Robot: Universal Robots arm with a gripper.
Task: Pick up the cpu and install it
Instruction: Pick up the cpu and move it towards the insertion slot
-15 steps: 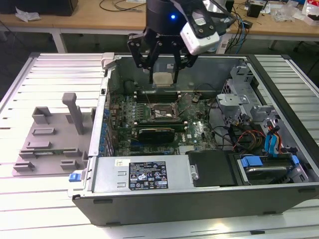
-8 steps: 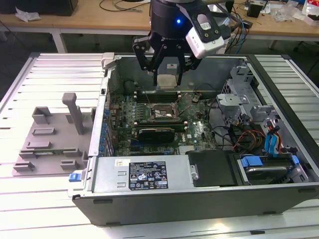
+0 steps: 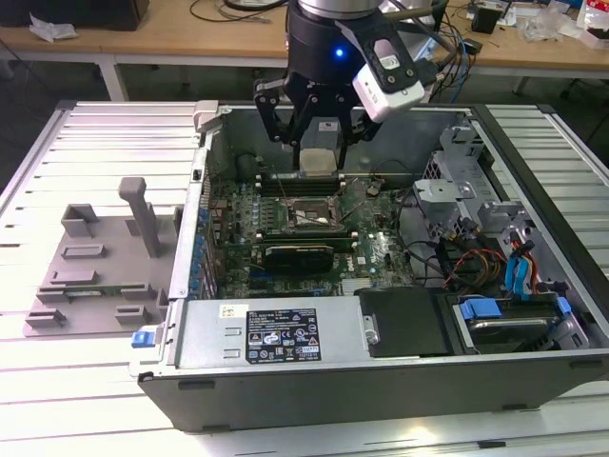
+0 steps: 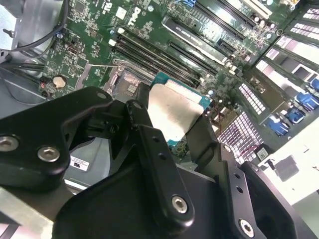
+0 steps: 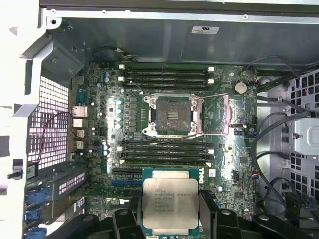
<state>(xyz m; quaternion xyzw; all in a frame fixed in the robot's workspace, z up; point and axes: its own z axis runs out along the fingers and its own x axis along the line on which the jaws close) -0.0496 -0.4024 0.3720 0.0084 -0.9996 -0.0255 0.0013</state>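
Note:
My gripper [image 3: 320, 152] hangs over the open computer case, shut on the cpu [image 3: 320, 160] by two opposite edges. In both wrist views the cpu [image 5: 170, 201] [image 4: 174, 110] is a flat square chip with a silver top and a green rim, gripped between black fingers [image 5: 212, 214] [image 4: 142, 122]. The cpu is held above the motherboard [image 5: 234, 149], clear of it. The motherboard socket [image 5: 173, 115] [image 3: 303, 217] lies open with its metal frame and lever raised. The cpu is offset from the socket, over the memory slots [image 5: 164, 152].
A grey plastic tray [image 3: 95, 271] with an upright post sits on the slatted table at the exterior view's left. The case walls [image 3: 195, 219], a labelled power supply [image 3: 276, 333], drive bays with blue tabs [image 3: 519, 271] and loose cables [image 3: 466, 262] surround the board.

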